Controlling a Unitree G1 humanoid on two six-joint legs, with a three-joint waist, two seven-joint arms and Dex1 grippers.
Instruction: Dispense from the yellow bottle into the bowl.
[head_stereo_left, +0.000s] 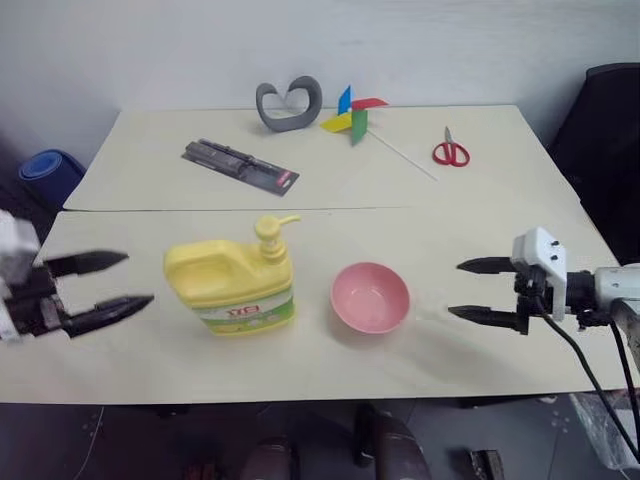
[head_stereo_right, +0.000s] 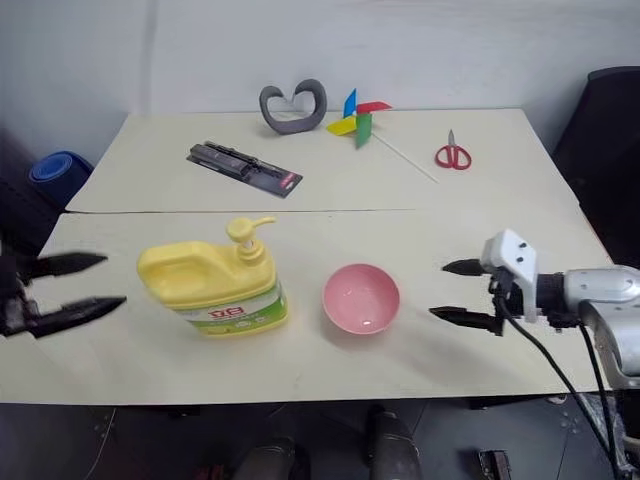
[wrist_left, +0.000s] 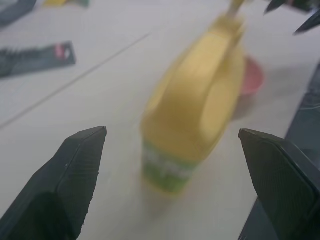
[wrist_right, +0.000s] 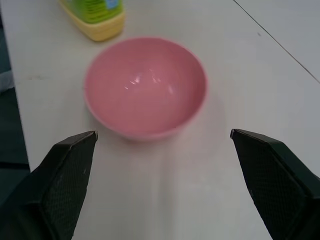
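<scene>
The squat yellow plastic pump bottle (head_stereo_left: 232, 283) stands beside the small pink bowl (head_stereo_left: 370, 296) on the pale table (head_stereo_left: 480, 200), between the spread-fingered, empty left gripper (head_stereo_left: 112, 284) and right gripper (head_stereo_left: 470, 290). Behind lie red-handled scissors (head_stereo_left: 450, 150), a colourful pinwheel (head_stereo_left: 354, 114), a grey heart-shaped object (head_stereo_left: 288, 104) and a dark packaged tool (head_stereo_left: 240, 166), perhaps a knife. The bottle blurs in the left wrist view.

The beige table (head_stereo_left: 480, 215) carries a few loose things on its far half. A grey heart-shaped object (head_stereo_left: 289, 104) stands near the far edge. Just right of it lies a colourful pinwheel (head_stereo_left: 354, 114). Further right are red scissors (head_stereo_left: 451, 150). Left of the heart and nearer lies a dark packaged tool (head_stereo_left: 240, 165)
</scene>
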